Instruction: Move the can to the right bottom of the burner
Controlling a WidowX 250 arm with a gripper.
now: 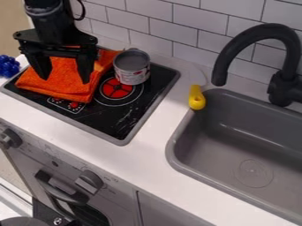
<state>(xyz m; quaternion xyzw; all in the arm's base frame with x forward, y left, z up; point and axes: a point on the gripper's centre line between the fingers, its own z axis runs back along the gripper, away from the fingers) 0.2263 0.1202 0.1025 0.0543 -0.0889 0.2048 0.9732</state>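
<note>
Gripper (65, 81) wide open, seemingly empty, over cloth (72, 90); can (131, 70) at far edge of burner (116, 89).

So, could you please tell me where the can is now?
In the camera view, the can stands upper right on the cooktop, beside the orange cloth, partly hiding the red burner.

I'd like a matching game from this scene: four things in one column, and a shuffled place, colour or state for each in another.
1. Can
2. Towel
3. Faucet
4. Knife

A. black and arched
B. has a yellow handle
C. on the stovetop, by the red burner
D. orange and folded

Pairs: 1-C, 2-D, 3-A, 4-B
</note>
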